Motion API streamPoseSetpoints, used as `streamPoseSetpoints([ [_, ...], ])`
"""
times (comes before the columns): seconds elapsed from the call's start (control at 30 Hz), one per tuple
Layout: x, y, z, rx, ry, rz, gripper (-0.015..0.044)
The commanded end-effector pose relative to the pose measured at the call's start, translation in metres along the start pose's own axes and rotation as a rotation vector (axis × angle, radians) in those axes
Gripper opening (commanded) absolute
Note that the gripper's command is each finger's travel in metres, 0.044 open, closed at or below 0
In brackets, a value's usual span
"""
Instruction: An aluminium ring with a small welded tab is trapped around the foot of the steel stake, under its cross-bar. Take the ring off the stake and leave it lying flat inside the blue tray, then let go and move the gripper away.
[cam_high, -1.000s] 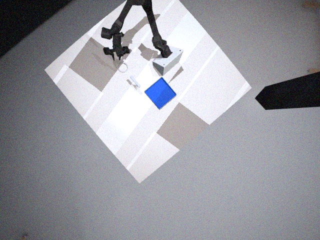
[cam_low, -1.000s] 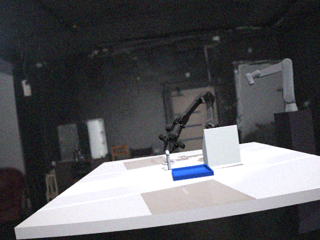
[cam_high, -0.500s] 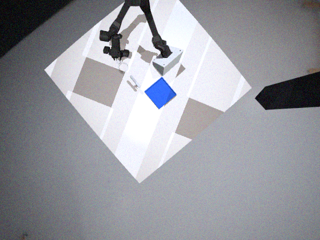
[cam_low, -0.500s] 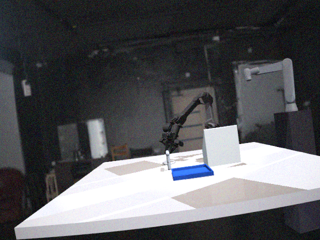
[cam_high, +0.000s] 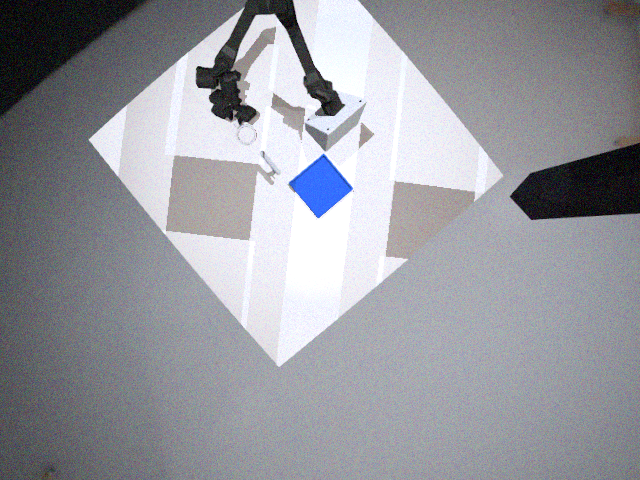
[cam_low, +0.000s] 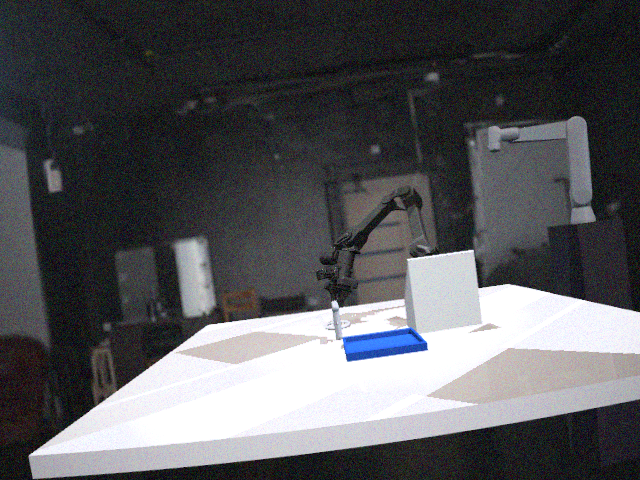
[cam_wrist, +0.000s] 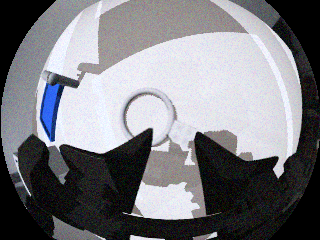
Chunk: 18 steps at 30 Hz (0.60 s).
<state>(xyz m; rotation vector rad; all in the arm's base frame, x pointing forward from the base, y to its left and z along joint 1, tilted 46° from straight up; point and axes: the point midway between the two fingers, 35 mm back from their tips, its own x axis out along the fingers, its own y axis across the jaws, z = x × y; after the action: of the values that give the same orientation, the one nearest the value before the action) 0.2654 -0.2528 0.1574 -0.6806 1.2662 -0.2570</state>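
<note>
Ring off the stake, not yet in the tray

The claw is parted part way, with nothing gripped. Nearest its tips is the tab, pale and blurred. The ring joins it just ahead, flat on the table. Past the ring from the claw stands the stake, clear of it. Well to one side of the claw is the grey block. Farthest, beyond the stake, sits the tray, the ring outside it.

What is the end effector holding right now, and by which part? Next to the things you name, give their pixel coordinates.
Nothing. The end effector (cam_high: 240, 122) (cam_low: 334, 299) (cam_wrist: 174, 134) is open; the pale round aluminium ring's welded tab (cam_wrist: 183, 133) shows between its fingertips, ungripped.
</note>
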Motion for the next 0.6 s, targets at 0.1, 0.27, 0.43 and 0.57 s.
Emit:
streamPoseSetpoints([
  [0.1, 0.0012, -0.0003, 0.0013, 0.209, 0.048, -0.01, 0.02],
  [0.27, 0.0021, -0.0001, 0.0015, 0.376, 0.084, -0.025, 0.02],
  [0.43, 0.0028, 0.0, 0.0019, 0.543, 0.117, -0.049, 0.02],
  [0.57, 0.0032, -0.0001, 0.0023, 0.678, 0.142, -0.073, 0.02],
])
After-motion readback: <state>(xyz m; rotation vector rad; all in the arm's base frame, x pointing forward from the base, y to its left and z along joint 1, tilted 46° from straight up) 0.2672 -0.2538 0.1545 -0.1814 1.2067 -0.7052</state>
